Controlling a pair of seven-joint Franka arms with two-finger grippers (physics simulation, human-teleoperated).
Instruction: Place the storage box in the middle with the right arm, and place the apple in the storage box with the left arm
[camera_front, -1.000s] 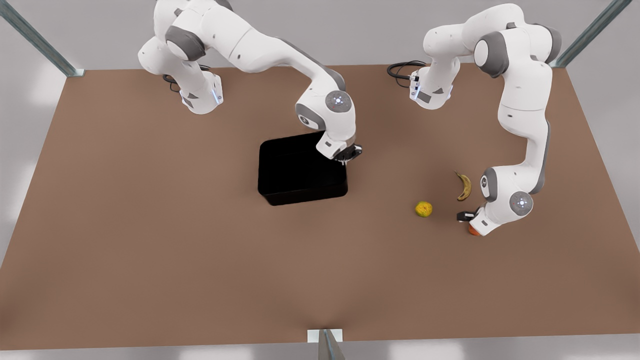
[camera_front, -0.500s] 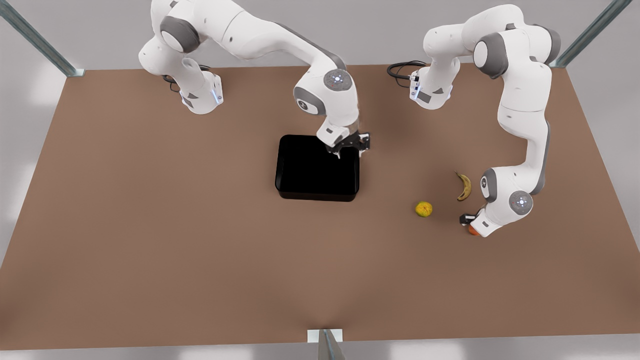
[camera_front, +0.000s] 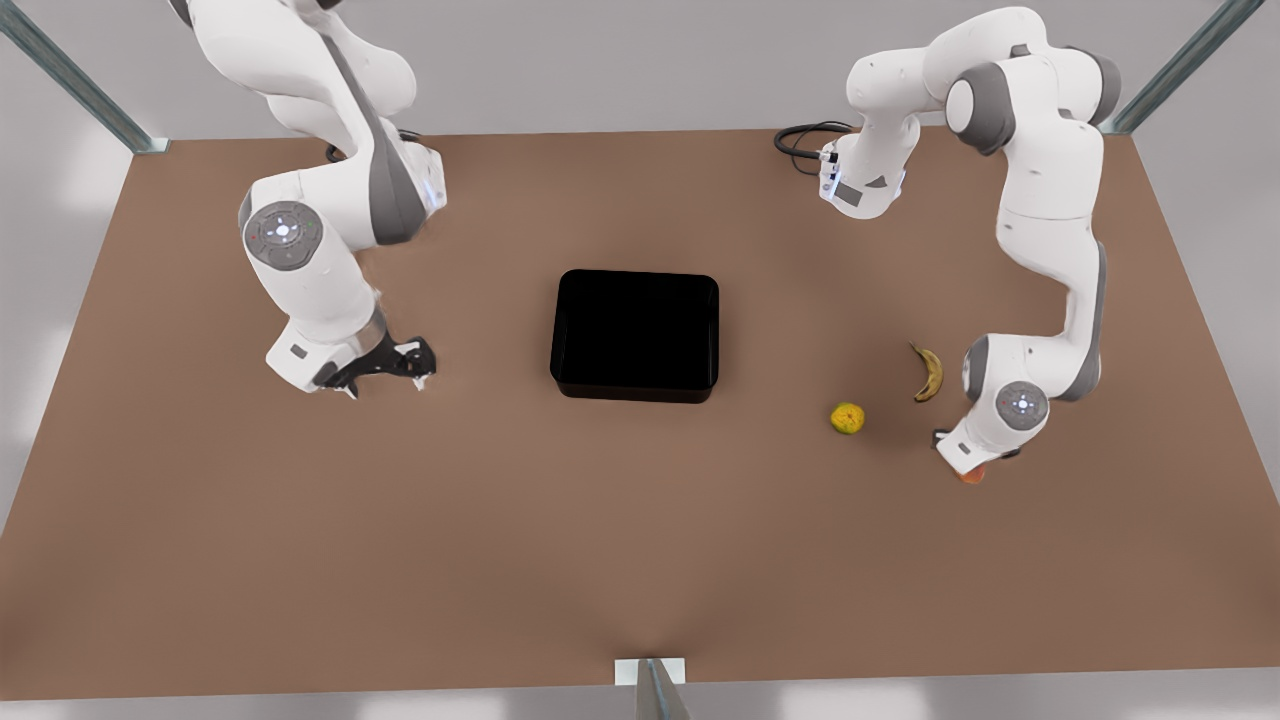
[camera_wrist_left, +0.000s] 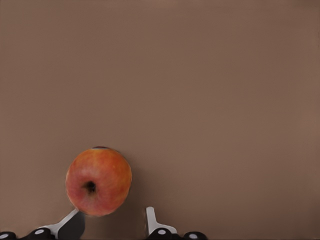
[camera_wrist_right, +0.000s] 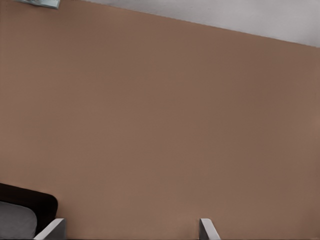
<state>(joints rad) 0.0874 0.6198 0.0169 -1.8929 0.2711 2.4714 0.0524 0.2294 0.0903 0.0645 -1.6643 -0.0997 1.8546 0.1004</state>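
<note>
I see the brown table (camera_front: 640, 540) spanning most of the front view, with the storage box (camera_front: 634, 337) resting on it at the centre of the frame, empty and clear of both arms. The right arm (camera_front: 320, 215) occupies the upper left of the front view; its right gripper (camera_front: 385, 372) hangs low over the table at centre left, well apart from the box, with its fingers (camera_wrist_right: 206, 231) spread and holding nothing. The left arm (camera_front: 1040, 200) descends along the right side of the front view, and its left gripper (camera_wrist_left: 112, 227) sits at lower right directly above the apple (camera_wrist_left: 99, 181). In the left wrist view I read the fingers as parted, with one finger just beside the apple; the apple rests on the table ungrasped. The banana (camera_front: 929, 372) lies near the left arm's wrist, and the yellow-green fruit (camera_front: 848, 418) sits between the box and the apple, apart from both.
</note>
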